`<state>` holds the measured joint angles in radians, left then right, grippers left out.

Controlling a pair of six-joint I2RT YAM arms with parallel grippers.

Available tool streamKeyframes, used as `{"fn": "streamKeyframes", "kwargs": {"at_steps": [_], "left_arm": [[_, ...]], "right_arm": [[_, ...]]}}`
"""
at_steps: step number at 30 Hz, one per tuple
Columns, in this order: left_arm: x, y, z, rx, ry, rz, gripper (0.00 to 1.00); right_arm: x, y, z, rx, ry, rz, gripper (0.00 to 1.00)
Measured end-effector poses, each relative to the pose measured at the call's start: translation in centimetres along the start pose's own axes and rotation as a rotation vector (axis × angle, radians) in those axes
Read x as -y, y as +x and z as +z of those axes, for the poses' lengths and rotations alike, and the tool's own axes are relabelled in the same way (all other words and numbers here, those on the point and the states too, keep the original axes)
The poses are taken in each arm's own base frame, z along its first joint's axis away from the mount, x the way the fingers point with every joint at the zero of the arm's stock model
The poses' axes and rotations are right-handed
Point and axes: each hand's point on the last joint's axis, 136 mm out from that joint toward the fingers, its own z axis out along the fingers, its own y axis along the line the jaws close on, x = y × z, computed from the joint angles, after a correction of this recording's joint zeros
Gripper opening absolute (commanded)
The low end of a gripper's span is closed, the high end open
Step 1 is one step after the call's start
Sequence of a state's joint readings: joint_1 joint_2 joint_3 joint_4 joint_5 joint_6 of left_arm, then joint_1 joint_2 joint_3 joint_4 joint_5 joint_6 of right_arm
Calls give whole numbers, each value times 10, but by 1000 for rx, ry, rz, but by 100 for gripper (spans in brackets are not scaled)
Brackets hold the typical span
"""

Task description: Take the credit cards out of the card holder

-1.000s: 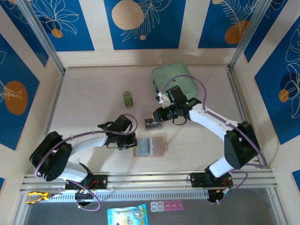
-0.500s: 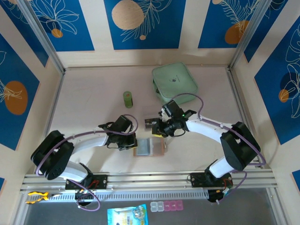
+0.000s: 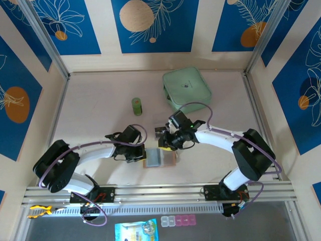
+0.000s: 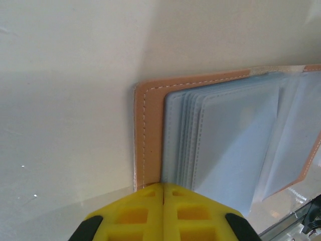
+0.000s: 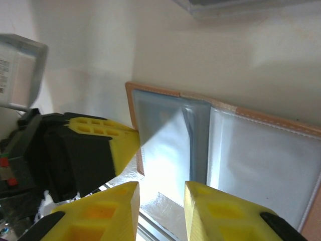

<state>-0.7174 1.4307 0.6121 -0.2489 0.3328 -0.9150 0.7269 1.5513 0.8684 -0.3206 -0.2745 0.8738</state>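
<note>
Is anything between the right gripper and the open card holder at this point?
Nothing visible. The right gripper, jaws open, hangs close over the pinkish-tan leather bifold card holder; the left gripper, jaws shut, sits at its edge, off to the side.

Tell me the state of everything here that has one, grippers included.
card holder: lying open, sleeves facing up
left gripper: shut, touching the holder's edge
right gripper: open, above the sleeves
mint-green case: closed
green cylinder: upright

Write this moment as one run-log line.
left claw: shut, at card holder edge | right claw: open over its sleeves | card holder: open, flat
</note>
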Motion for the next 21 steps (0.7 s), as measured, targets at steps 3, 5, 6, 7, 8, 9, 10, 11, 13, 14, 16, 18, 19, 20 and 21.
{"fn": "streamKeyframes", "kwargs": {"at_steps": [3, 5, 6, 7, 8, 9, 10, 11, 13, 14, 16, 18, 19, 20, 21], "left_arm": [[0, 0, 0, 2, 1, 2, 0], [0, 0, 0, 1, 1, 1, 0], [0, 0, 0, 1, 1, 1, 0], [0, 0, 0, 1, 0, 1, 0], [0, 0, 0, 0, 0, 1, 0], [0, 0, 0, 0, -1, 1, 0], [0, 0, 0, 1, 0, 1, 0], [0, 0, 0, 1, 0, 1, 0], [0, 0, -1, 1, 1, 1, 0], [1, 0, -2, 2, 2, 2, 0], [1, 1, -3, 6, 8, 4, 0], [-1, 3, -3, 4, 13, 2, 0], [-3, 5, -3, -2, 11, 0, 0], [-4, 6, -2, -5, 9, -2, 0], [-5, 8, -2, -9, 7, -3, 0]], "right_arm": [[2, 7, 10, -29, 15, -2, 31], [1, 11, 15, -41, 19, -7, 31], [0, 12, 17, -45, 19, -8, 31], [-1, 14, 18, -50, 20, -9, 31], [-2, 15, 20, -53, 20, -11, 31], [-2, 16, 21, -56, 21, -13, 31], [-3, 16, 22, -58, 20, -14, 31], [-4, 17, 22, -59, 20, -17, 31], [-6, 17, 22, -59, 18, -20, 31], [-7, 18, 23, -60, 17, -22, 31], [-7, 17, 24, -61, 17, -23, 31], [-6, 17, 25, -62, 19, -22, 31], [-6, 17, 25, -62, 19, -22, 31], [-6, 17, 25, -63, 20, -22, 31], [-7, 16, 25, -63, 20, -22, 31]]}}
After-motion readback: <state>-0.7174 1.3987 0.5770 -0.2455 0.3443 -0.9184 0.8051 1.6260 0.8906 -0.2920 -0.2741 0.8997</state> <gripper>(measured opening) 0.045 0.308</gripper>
